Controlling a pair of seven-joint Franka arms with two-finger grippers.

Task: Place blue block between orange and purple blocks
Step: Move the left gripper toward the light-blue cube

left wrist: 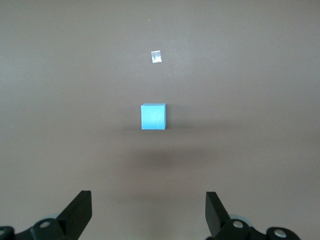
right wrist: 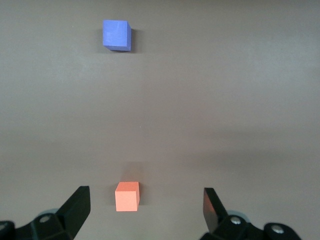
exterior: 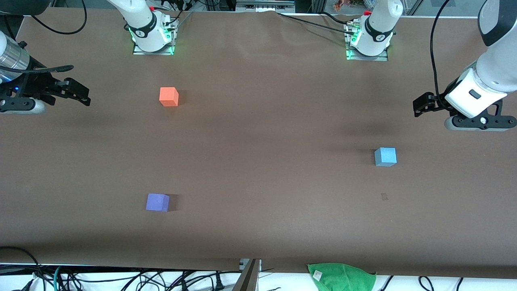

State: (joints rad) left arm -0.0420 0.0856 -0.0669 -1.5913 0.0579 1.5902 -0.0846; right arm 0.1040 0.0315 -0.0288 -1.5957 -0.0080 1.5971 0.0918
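Two pincers hung wide and empty over my bench's ends, and my left pincer [left wrist: 149, 212] was the closer to the blue block [exterior: 385, 156], toward its end, while my right pincer [right wrist: 145, 212] waited by the orange block [exterior: 169, 96] and purple block [exterior: 157, 202].

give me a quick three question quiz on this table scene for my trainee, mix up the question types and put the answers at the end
1. True or false: the left pincer is shut on the blue block.
2. Which block lies nearest the front camera? A) orange block B) purple block C) blue block
3. Fill in: both the left pincer and the right pincer are ____.

Key: 1 false, the block sits alone on the table; 2 B; 3 open.
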